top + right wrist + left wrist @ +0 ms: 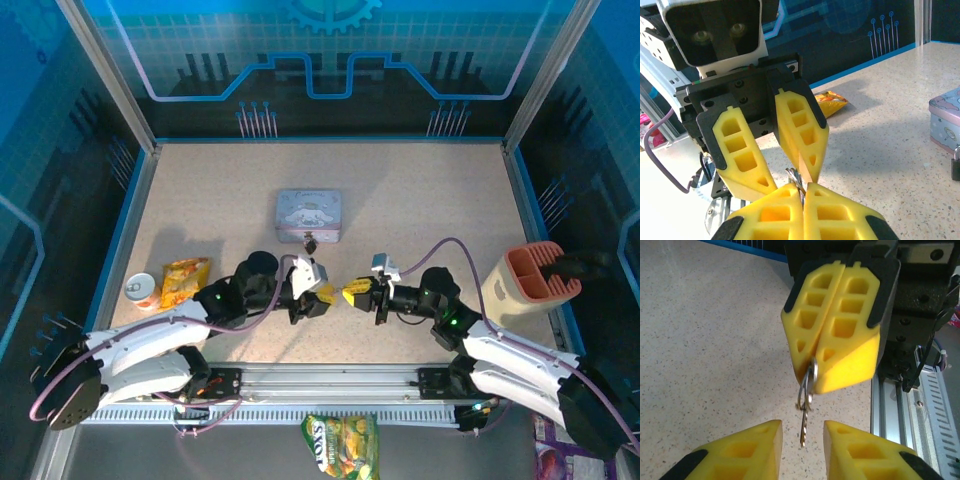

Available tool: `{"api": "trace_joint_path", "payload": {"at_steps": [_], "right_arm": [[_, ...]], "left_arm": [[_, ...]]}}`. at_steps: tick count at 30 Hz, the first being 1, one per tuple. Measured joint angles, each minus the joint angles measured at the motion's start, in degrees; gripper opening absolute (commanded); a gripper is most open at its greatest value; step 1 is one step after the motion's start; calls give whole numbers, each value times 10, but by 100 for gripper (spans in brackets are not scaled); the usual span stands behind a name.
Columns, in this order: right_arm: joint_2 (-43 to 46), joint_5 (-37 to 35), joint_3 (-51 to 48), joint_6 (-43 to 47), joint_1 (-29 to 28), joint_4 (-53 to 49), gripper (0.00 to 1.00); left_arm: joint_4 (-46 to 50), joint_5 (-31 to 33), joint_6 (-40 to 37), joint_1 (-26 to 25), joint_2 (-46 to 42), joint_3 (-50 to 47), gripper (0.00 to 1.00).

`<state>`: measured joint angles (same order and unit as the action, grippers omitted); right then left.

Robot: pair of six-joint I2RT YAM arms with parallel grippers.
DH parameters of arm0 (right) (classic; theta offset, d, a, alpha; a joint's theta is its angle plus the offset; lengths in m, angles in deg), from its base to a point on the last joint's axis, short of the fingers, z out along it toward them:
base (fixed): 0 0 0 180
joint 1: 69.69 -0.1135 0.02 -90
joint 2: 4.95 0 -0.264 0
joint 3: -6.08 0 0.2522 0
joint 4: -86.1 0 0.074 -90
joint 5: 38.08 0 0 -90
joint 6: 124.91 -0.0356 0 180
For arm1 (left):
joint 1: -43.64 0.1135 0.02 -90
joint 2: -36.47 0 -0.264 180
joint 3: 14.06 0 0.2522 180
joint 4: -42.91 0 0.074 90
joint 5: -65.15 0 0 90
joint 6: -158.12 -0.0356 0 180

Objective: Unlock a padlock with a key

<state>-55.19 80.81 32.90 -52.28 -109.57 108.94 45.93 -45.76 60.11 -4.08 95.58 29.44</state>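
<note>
My right gripper is shut on a silvery key ring, and the slim key hangs from that ring. My left gripper is open, its yellow fingers either side of the dangling key without touching it. Both grippers meet tip to tip near the table's front middle, left gripper and right gripper. The tiny dark padlock lies on the table against the front of the pale blue tin, behind the grippers. The padlock also peeks in at the right edge of the right wrist view.
An orange-yellow snack packet and a small can lie at the front left. A cream and pink holder stands at the right. Another snack packet lies below the metal rail. Blue walls enclose the table.
</note>
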Motion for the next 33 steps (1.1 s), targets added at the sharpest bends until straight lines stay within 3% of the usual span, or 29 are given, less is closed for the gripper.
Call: {"api": "trace_joint_path", "payload": {"at_steps": [10,16,20,23,26,29,33], "right_arm": [[5,0,0,5,-18,-1,0],[5,-4,0,9,-21,-1,0],[6,-19,0,16,-29,-5,0],[8,-28,0,26,-35,-13,19],[11,-30,0,41,-40,-23,28],[21,-34,-1,52,-40,-35,28],[33,-38,-1,66,-40,-49,21]], "left_arm": [[-19,-15,-31,0,-8,-20,17],[-19,-21,-36,0,-8,-20,1],[-16,-20,-35,0,-8,-20,0],[-10,-21,-35,1,-8,-19,0],[-1,-26,-28,1,1,-9,0],[-1,-30,-24,4,4,1,0],[0,-35,-20,9,5,4,0]]}}
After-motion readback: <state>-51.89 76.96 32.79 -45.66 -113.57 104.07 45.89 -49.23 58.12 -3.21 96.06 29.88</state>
